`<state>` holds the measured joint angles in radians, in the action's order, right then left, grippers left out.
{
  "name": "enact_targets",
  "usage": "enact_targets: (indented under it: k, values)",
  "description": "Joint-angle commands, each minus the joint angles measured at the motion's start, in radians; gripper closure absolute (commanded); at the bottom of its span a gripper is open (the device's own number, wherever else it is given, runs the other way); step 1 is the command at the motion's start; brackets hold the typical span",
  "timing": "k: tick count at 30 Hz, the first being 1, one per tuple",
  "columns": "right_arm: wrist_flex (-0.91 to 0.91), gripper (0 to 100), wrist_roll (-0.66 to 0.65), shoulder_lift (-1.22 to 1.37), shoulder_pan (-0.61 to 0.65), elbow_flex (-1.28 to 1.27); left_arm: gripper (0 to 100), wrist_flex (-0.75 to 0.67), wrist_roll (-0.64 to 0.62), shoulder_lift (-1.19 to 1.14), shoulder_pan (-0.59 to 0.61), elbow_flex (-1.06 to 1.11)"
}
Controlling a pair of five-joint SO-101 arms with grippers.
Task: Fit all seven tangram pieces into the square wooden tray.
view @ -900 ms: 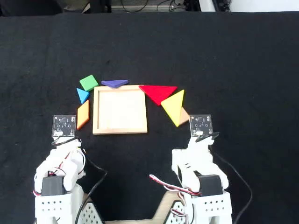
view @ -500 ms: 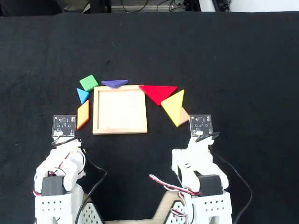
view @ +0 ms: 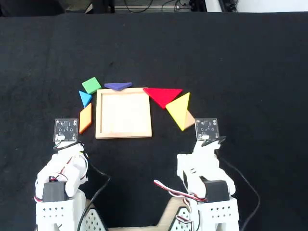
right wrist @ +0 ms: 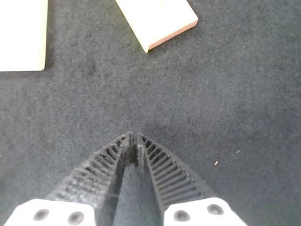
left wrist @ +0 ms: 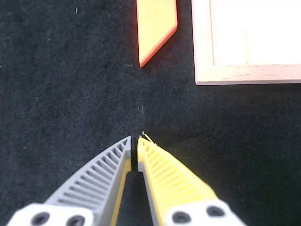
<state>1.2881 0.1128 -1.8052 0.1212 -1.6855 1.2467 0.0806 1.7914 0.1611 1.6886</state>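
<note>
Comparing frames shows no change: both arms rest short of the tray (view: 99, 115), so fitting has not begun. The tray holds nothing. All seven tangram pieces (view: 179, 110) lie outside it, the orange parallelogram (view: 85, 118) beside its left rim, the red triangle (view: 162, 95) at its far right corner. The left gripper (left wrist: 136, 141) and right gripper (right wrist: 133, 136) have fingers pressed together.

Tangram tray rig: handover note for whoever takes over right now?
Left gripper and right gripper: both shut, empty, over the black cloth, short of the tray.
Tray's left: green square, blue triangle, orange parallelogram. Far edge: purple triangle. Right: red triangle, yellow triangle, tan piece.
Done: nothing; tray empty.
Left to do: all seven pieces.
</note>
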Motion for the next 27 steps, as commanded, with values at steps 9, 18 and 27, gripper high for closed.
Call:
enact_targets:
  k: [9,18,27]
  values:
    - [0.003,98.6,0.005,-0.074,-0.009,0.001,97,0.012,-0.009,0.003,-0.008,0.012]
    - [-0.002,98.5,0.009,-0.076,-0.009,0.001,97,0.012,-0.009,0.003,-0.008,0.012]
    - [-0.005,98.6,0.009,-0.076,-0.009,0.001,97,0.009,-0.005,0.005,-0.001,0.012]
